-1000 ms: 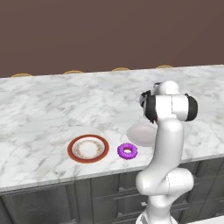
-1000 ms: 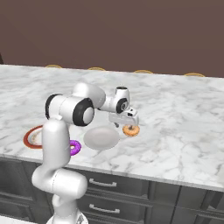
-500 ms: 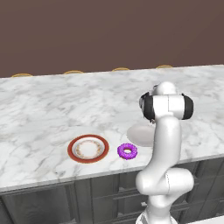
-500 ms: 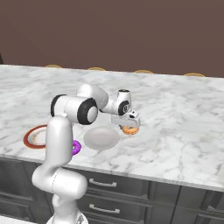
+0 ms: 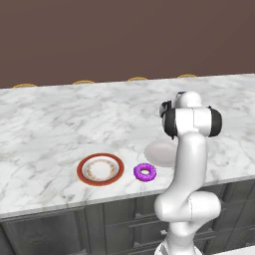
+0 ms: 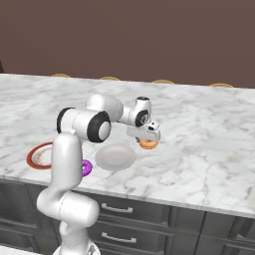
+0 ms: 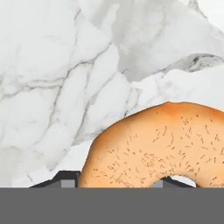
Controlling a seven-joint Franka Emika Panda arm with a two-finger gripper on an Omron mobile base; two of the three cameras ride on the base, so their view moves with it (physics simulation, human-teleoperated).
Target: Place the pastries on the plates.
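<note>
- Small orange-brown round pastry (image 6: pixel 147 144) with dark speckles, down at the gripper (image 6: pixel 148 138), low over the white marble bench (image 6: pixel 209 129), just beside the right edge of the plain pale white round plate (image 6: pixel 115 157).
- From the hand view, same pastry (image 7: pixel 162 148) close up against the dark finger tips, bench veining behind; contact between fingers and pastry not clear enough to settle, so clenched on it or merely around it: cannot tell.
- Also unclear whether resting on the bench or lifted just off it.
- Bright purple frosted ring donut (image 5: pixel 145 172) lying on the bench between the pale plate (image 5: pixel 159 152) and the round plate with wide red-brown rim and white patterned centre (image 5: pixel 100 169), near both, touching neither; no pastry on a plate yet.
- Likely risk: an off-centre pinch on a rounded, soft-looking ring, letting it roll or slip out during a lift.
- Likely risk: a low carry toward the pale plate, dragging the pastry into the rim and nudging the plate toward the purple donut or the front edge of the bench.
- Likely risk: release too near the plate's right rim, leaving the pastry half on, half off.
- Purple donut (image 6: pixel 85 167) partly hidden behind the white arm in the right base view.
</note>
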